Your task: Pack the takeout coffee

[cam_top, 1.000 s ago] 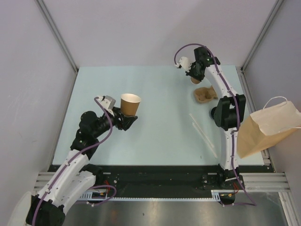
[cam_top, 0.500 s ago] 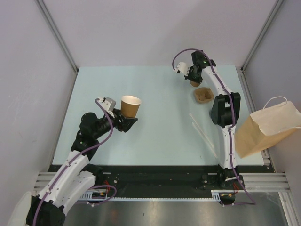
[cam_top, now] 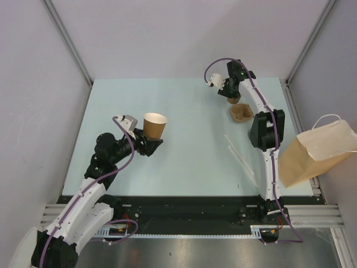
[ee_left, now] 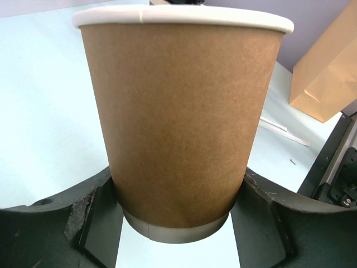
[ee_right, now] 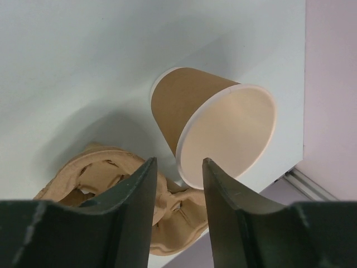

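While left gripper [cam_top: 146,142] clamps upright cup [cam_top: 155,124], right gripper [ee_right: 178,167] part-open, empty, near another upright cup [ee_right: 187,103].

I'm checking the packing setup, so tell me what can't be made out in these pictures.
Far cup: top view, the right gripper covers most of it.
Carrier: right wrist view, the fingers hide its near part.
Bag: top view, cut off by the right edge; inside unseen.
White sticks: top view, too small to identify.
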